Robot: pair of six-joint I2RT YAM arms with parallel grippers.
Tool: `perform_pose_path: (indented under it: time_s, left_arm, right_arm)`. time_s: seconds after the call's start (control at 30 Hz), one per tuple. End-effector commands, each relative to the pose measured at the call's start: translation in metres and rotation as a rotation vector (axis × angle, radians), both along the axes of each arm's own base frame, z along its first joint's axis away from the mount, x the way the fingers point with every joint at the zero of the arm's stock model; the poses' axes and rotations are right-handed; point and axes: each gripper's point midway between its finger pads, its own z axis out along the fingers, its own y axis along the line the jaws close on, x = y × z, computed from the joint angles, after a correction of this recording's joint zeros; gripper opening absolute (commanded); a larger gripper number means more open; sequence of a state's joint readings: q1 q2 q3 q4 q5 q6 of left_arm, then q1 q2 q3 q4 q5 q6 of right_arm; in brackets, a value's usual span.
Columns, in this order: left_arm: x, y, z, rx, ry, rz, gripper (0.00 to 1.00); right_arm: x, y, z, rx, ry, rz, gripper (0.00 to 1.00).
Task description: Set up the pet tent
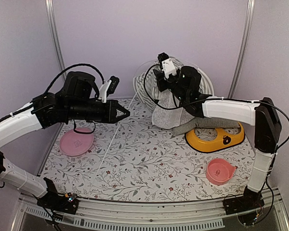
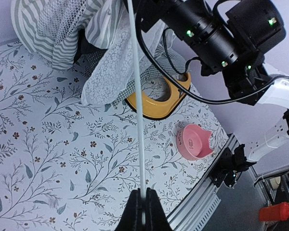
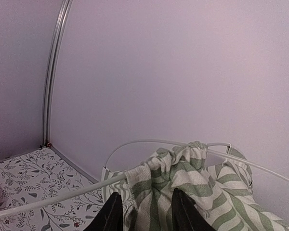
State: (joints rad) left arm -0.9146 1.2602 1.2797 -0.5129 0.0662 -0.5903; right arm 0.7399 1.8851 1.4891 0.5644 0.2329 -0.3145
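Note:
The pet tent (image 1: 166,108) slumps at the back of the table, with striped fabric and a white lace curtain (image 2: 111,62). One thin white pole (image 1: 111,144) slants from it towards the near left. My left gripper (image 2: 143,195) is shut on that pole (image 2: 137,96) near its upper part. My right gripper (image 1: 160,72) is raised at the tent's top. Its fingers (image 3: 147,204) stand apart on either side of a bunch of striped fabric (image 3: 183,178) gathered on a pole (image 3: 62,195). A small gap shows beside the left finger.
A yellow pet bowl (image 1: 214,139) lies right of the tent with a gingham cushion (image 1: 202,124) over its rim. A pink bowl (image 1: 220,171) sits near the right front and a pink plate (image 1: 77,143) at the left. The back wall stands close behind the tent.

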Motion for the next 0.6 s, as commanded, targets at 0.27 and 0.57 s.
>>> perform_pose_path:
  time_s: [0.27,0.57]
  left_arm:
    - [-0.006,-0.018,0.028,-0.128,-0.034,-0.011,0.00]
    - [0.024,-0.028,0.040,-0.256,-0.007,0.161,0.00]
  right_arm:
    - [-0.011,0.023,0.013,0.050,0.024,0.070,0.00]
    - [-0.116,0.063,-0.013,0.091,0.064,0.404,0.00]
